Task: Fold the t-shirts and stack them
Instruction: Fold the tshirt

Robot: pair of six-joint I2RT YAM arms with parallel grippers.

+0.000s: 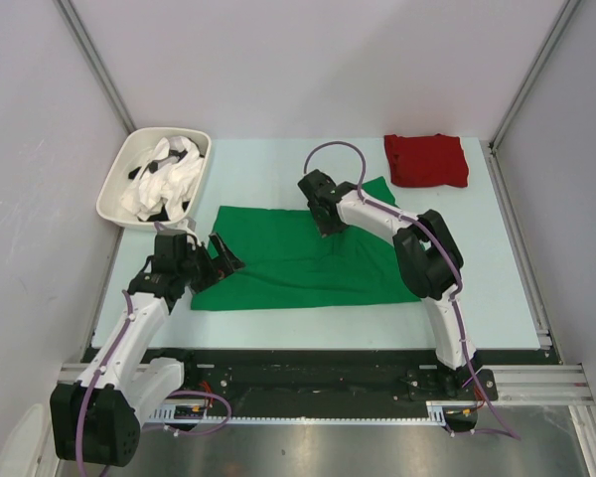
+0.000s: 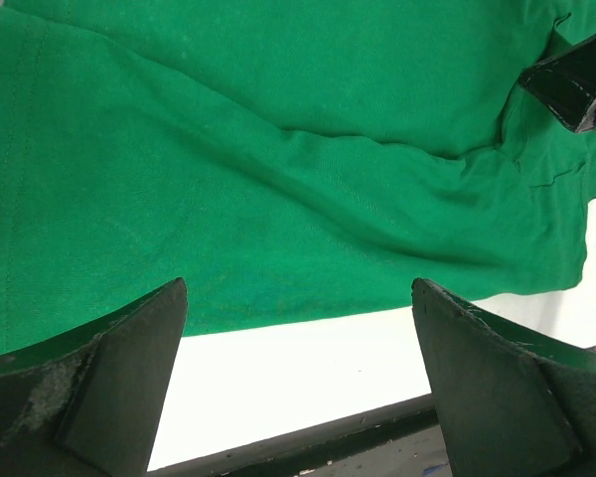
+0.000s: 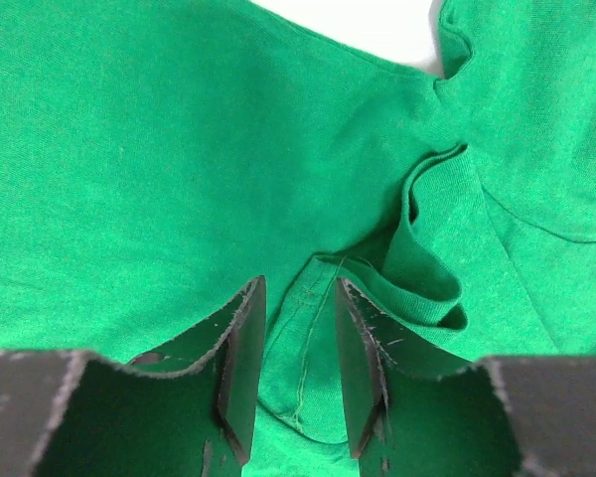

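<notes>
Right gripper open over green t-shirt [image 3: 179, 149] fold, no label legible.

Green t-shirt [image 3: 179, 179] cut off by wrist views; bin [image 1: 114, 194] contents indistinct

Green t-shirt [image 1: 298, 260]: plain bright green, no print. Folded t-shirt [image 1: 426, 160]: plain dark red. Table [image 1: 497, 298]: pale mint-white. Bin [image 1: 115, 193]: off-white, holding white cloth [image 1: 164, 179] with black patches. Arms: white shells, black joints, lilac cables. Gripper fingers [image 3: 240, 368]: black.
</notes>
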